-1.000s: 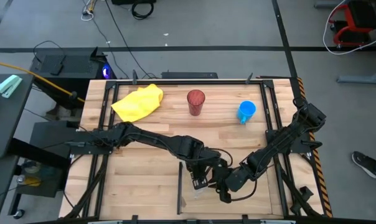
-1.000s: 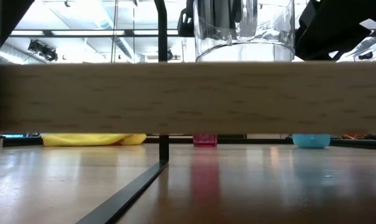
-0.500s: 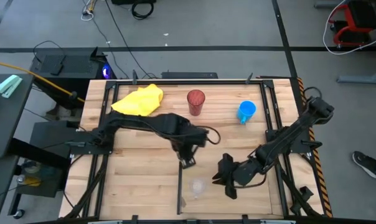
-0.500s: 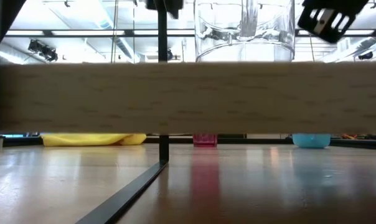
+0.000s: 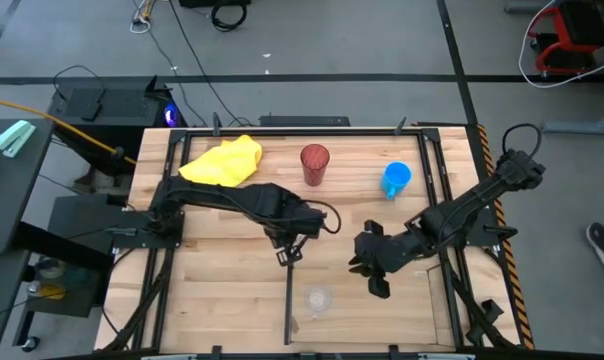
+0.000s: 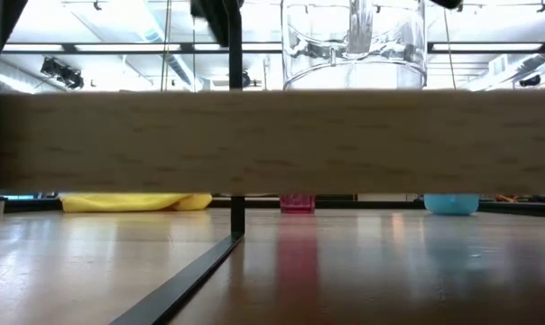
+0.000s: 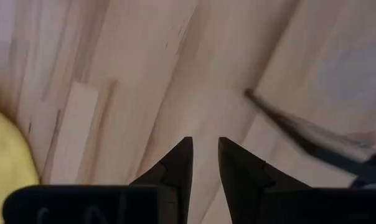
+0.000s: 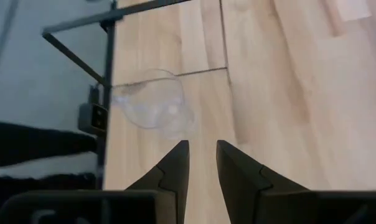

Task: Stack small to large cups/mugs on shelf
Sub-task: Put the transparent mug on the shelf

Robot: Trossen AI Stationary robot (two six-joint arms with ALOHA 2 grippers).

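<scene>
The tiny clear cup (image 5: 319,298) stands upright on its base on the pale wood shelf (image 5: 382,325), just right of the thin black divider strip (image 5: 287,300). It shows again in the low view as the clear cup (image 6: 354,41) and in the right wrist view as the clear cup (image 8: 154,102). The dark-red tumbler (image 5: 314,163) and the blue mug (image 5: 396,180) stand near the table's far edge. My left gripper (image 5: 288,256) hangs over bare wood, far-left of the clear cup, slightly open and empty (image 7: 205,140). My right gripper (image 5: 379,285) hovers right of the cup, slightly open and empty (image 8: 202,143).
A yellow cloth (image 5: 222,163) lies at the far left of the table. Black frame rails (image 5: 437,240) run along both sides of the table. Bare wood (image 5: 232,290) lies left of the divider strip.
Both grippers have drawn away from the clear cup, which stays standing where it was. My left gripper has risen and gone toward the far-left. My right gripper has lifted and pulled back toward the right and far side.
</scene>
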